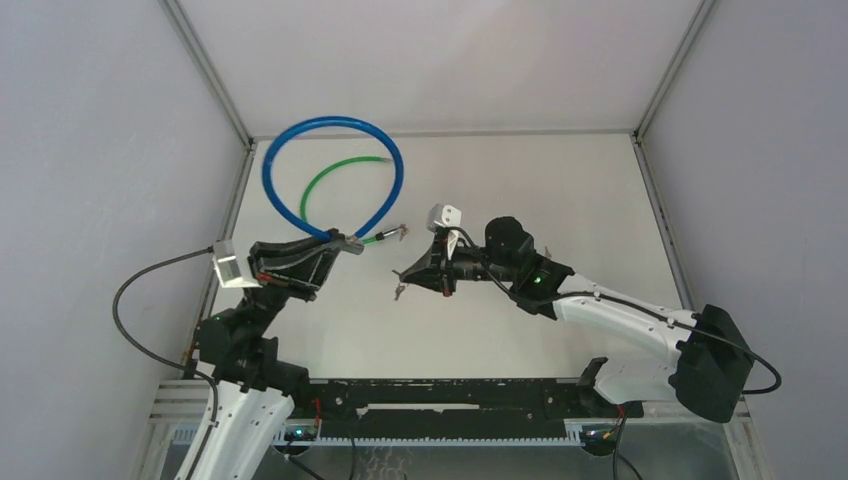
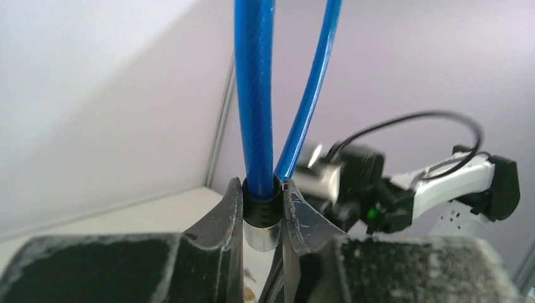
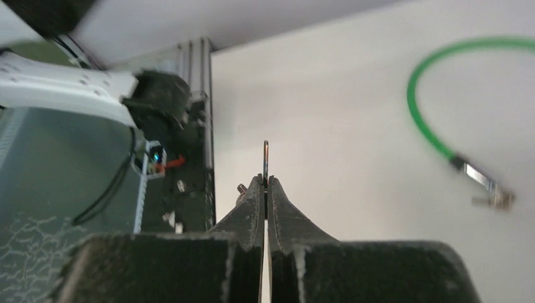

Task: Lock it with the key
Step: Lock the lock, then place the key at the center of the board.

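Observation:
A blue cable lock (image 1: 330, 165) loops over the far left of the table. My left gripper (image 1: 345, 243) is shut on its black and silver lock barrel (image 2: 263, 214), with the blue cable (image 2: 254, 95) rising from it. My right gripper (image 1: 402, 275) is shut on a thin metal key (image 3: 265, 158), which sticks out past the fingertips; more keys hang below it (image 1: 399, 292). The right gripper is to the right of the lock barrel, a little nearer, and apart from it.
A thin green cable (image 1: 340, 175) lies inside the blue loop, its metal end with small keys (image 1: 398, 233) on the table between the grippers; it also shows in the right wrist view (image 3: 435, 95). Walls enclose the table on three sides.

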Robot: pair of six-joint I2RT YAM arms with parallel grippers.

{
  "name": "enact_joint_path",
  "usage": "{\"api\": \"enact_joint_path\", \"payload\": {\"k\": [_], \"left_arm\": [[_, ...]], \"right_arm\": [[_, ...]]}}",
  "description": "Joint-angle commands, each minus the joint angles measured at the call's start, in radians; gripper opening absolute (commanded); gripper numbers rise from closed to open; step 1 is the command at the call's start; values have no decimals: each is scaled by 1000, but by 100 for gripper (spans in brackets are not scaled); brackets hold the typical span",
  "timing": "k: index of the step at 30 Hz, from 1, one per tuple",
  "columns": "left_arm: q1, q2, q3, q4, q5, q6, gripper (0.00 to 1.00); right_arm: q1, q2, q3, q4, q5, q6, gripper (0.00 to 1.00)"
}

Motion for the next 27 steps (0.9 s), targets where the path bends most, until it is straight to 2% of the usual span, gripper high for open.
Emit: {"api": "enact_joint_path", "payload": {"k": [1,4,9,11,15,27], "left_arm": [[15,-19,103,170,-48,-10,0],[15,-24,99,157,-47,-5,0],[16,-36,85,142,-41,-9,0],[16,-43,79,126,-42,-9,0],[15,-51,67,97,-45,-21,0],[15,-60,45,13,-55,-52,0]], "right_arm": [[-25,-43,-56,-58,38,2,0],[-65,-60,-86,-77,63,61,0],[-246,-34,-148,-158,147,319,0],[-294,-12,-173,-211,206,390,0],[-369,45,-228,-265,218,508,0],[-406,156,-348,-238,259,698,0]]}}
